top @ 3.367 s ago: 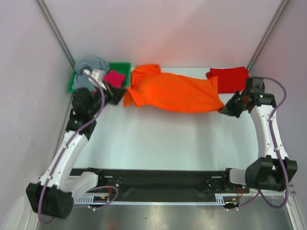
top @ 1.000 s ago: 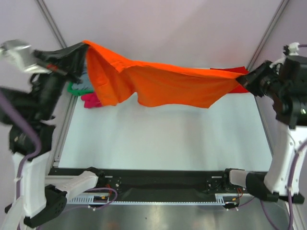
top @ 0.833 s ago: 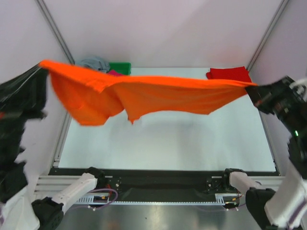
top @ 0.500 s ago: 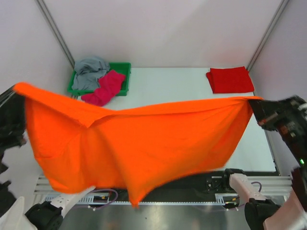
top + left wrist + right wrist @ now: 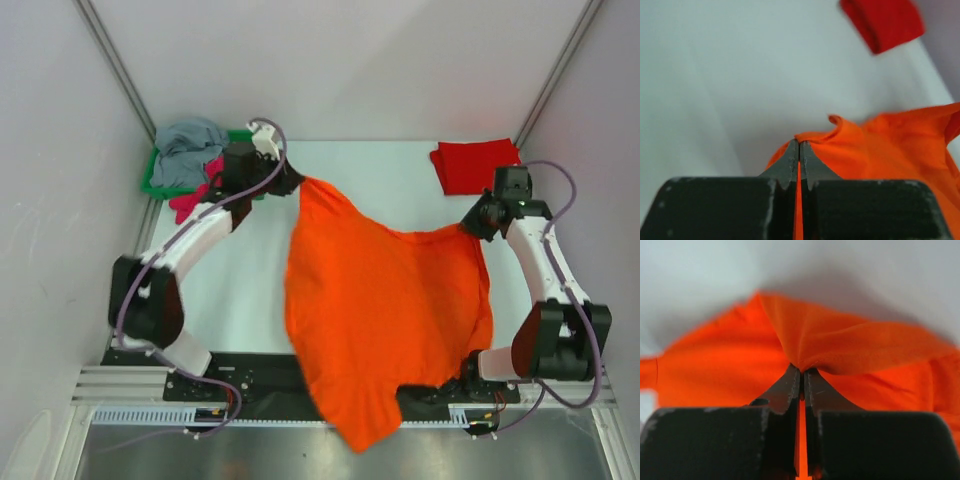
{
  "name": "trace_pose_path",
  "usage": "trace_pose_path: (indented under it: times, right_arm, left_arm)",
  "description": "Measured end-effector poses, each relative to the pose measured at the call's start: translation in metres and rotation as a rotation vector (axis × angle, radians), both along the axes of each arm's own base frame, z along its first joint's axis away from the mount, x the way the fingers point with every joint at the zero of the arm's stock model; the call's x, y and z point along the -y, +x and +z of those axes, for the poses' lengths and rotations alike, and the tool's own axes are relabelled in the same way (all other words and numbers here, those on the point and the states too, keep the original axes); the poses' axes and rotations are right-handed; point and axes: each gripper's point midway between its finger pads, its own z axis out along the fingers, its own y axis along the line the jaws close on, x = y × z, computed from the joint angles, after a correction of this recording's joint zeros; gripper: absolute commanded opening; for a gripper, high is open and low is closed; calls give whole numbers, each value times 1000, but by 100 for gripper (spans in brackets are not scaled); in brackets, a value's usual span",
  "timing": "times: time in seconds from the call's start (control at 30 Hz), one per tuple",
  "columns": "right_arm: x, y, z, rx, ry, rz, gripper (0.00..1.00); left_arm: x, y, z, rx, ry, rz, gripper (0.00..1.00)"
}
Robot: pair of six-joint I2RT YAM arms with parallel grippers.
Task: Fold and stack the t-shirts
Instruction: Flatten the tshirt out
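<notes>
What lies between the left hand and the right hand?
The orange t-shirt: its upper edge runs from the left hand to the right hand, both shut on it. The top external view shows this.

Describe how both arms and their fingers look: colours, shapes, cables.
The left arm and right arm have white link shells with black joints, and a purple cable loops along each. In the wrist views the fingers are dark grey wedges tapering to thin tips on a black blocky body.

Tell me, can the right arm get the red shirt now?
Probably not yet. The red shirt lies close, nothing between, but the right tool is shut on the orange shirt; it must let go first.
</notes>
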Motion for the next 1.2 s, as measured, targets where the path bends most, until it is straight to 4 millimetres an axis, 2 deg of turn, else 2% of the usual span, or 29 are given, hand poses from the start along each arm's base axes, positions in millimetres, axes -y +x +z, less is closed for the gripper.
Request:
trace_pose_path:
  times: [0.07, 0.13, 0.2, 0.27, 0.33, 0.4, 0.57, 0.67, 0.77, 0.97, 1.07, 1.2]
  right_arm:
    - [3, 7, -32, -37, -11, -9, 0]
    - [6, 21, -57, -51, -18, -15, 0]
    - [7, 37, -75, -51, -22, -16, 0]
    - [8, 49, -89, -52, -24, -14, 0]
    - [10, 60, -102, -70, -27, -14, 0]
    - [14, 73, -108, -78, -27, -19, 0]
    - [35, 121, -99, -35, -38, -56, 0]
    - [47, 142, -94, -12, -46, -72, 0]
    - [57, 152, -92, -7, -66, -82, 0]
    - [67, 163, -85, 0, -95, -78, 4]
    - [70, 173, -79, 17, -102, -78, 5]
    - [77, 182, -79, 18, -93, -85, 5]
  left_arm:
    - [0, 16, -63, -121, 17, 7, 0]
    - [-1, 28, -102, -185, 23, 12, 0]
    - [-2, 39, -128, -226, 24, 14, 1]
    - [0, 56, -138, -231, 23, 18, 0]
    - [4, 75, -134, -207, 16, 18, 0]
    - [10, 89, -120, -171, 2, 8, 0]
    - [21, 124, -70, -43, -32, -7, 0]
    - [26, 138, -62, -14, -43, -13, 0]
    - [30, 146, -72, -29, -43, -24, 0]
    - [30, 145, -108, -119, -32, -11, 0]
    - [28, 147, -114, -137, -29, 8, 0]
    - [27, 150, -113, -149, -34, 26, 0]
